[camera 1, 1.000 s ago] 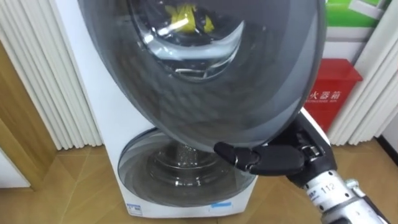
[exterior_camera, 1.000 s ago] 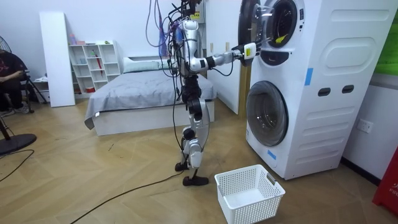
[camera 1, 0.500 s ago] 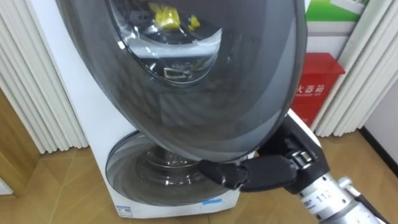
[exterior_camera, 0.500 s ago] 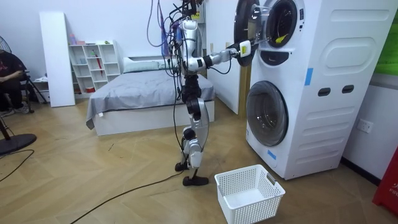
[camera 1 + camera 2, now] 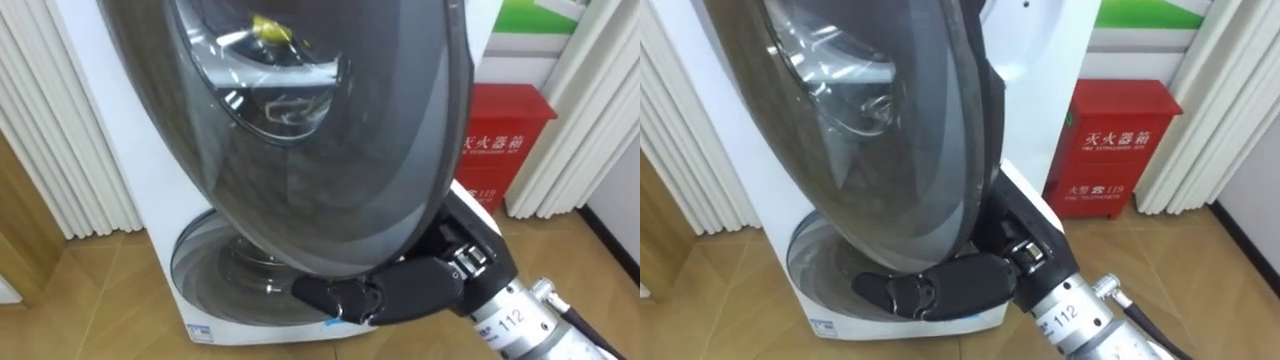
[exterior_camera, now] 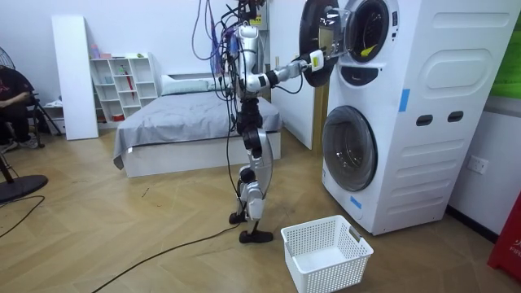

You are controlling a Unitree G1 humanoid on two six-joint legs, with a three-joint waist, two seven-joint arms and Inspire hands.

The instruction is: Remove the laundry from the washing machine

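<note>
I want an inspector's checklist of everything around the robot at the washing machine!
Surface: wooden floor; the robot stands on it, facing the stacked washing machine.
Job's things: upper door swung partly open; yellow cloth inside the drum, seen through the glass; white basket on the floor, looks empty.
Clutter: nothing seen.
Hands: right hand at the door's lower edge, fingers fairly straight.
Cables: one across the floor to the robot's feet, others hanging at its upper body and along the right wrist.
Surroundings: bed, white shelf, red box beside the machine, person seated at the room view's left.
</note>
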